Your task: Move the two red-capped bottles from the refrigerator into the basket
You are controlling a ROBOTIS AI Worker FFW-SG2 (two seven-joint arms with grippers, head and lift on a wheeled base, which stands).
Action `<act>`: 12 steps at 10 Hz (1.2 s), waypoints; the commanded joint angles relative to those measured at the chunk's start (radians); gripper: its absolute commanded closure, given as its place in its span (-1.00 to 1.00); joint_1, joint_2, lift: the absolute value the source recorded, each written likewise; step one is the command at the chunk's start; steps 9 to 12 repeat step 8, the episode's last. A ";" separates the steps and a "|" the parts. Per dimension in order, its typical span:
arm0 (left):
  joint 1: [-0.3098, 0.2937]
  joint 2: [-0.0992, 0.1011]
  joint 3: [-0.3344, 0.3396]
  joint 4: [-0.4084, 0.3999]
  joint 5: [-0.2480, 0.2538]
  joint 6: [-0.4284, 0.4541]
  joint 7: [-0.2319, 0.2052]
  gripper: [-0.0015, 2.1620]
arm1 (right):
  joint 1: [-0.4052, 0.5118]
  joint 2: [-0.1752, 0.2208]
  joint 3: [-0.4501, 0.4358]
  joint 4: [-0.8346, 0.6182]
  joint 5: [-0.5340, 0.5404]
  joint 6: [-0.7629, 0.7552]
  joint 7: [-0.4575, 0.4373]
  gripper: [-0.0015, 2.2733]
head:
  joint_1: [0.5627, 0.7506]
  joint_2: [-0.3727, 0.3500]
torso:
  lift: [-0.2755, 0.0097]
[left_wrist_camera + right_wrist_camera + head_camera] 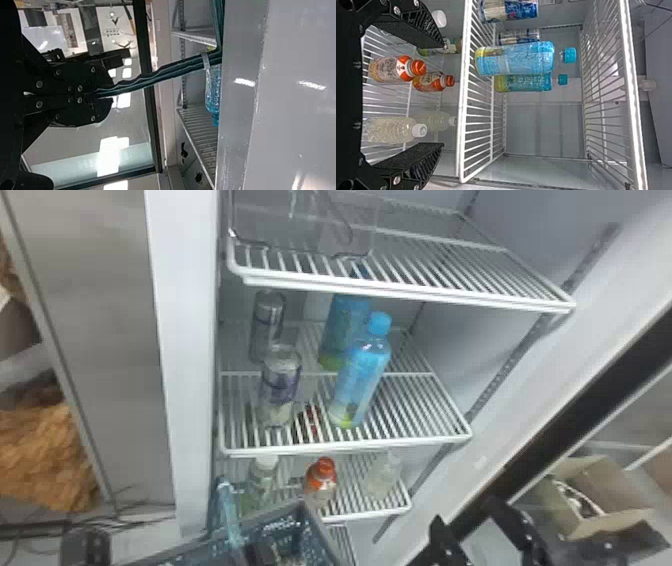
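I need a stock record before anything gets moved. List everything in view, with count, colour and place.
refrigerator: one, whitish, centre
wire shelves: at least three, white, inside it
clear bin: one, colourless, top shelf
cans: two, silvery with blue or purple, middle shelf
blue-capped bottles: two, blue, middle shelf
red-capped bottles: two, orange-red, lower shelf
pale white-capped bottles: two, lower shelf
greenish white-capped bottles: at least one, lower shelf
basket: one, dark blue-grey, before the lower shelf
cardboard box: one, brown, head view's right
left gripper: one, black, jaws closed on the basket
right gripper: one, black, facing the shelves, jaws open
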 commanded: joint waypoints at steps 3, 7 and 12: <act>-0.003 0.003 -0.005 0.000 0.000 0.003 0.004 0.08 | 0.005 0.002 0.003 -0.006 0.018 -0.002 0.001 -0.87 | 0.41 -0.94 | 0.93; 0.000 0.005 -0.011 0.002 0.000 0.005 0.004 0.08 | -0.012 0.002 0.003 0.026 0.008 -0.002 -0.001 -0.87 | 0.41 -0.94 | 0.93; 0.000 0.005 -0.011 0.002 0.000 0.005 0.004 0.08 | -0.014 0.002 0.003 0.028 0.010 0.000 -0.001 -0.87 | 0.41 -0.94 | 0.93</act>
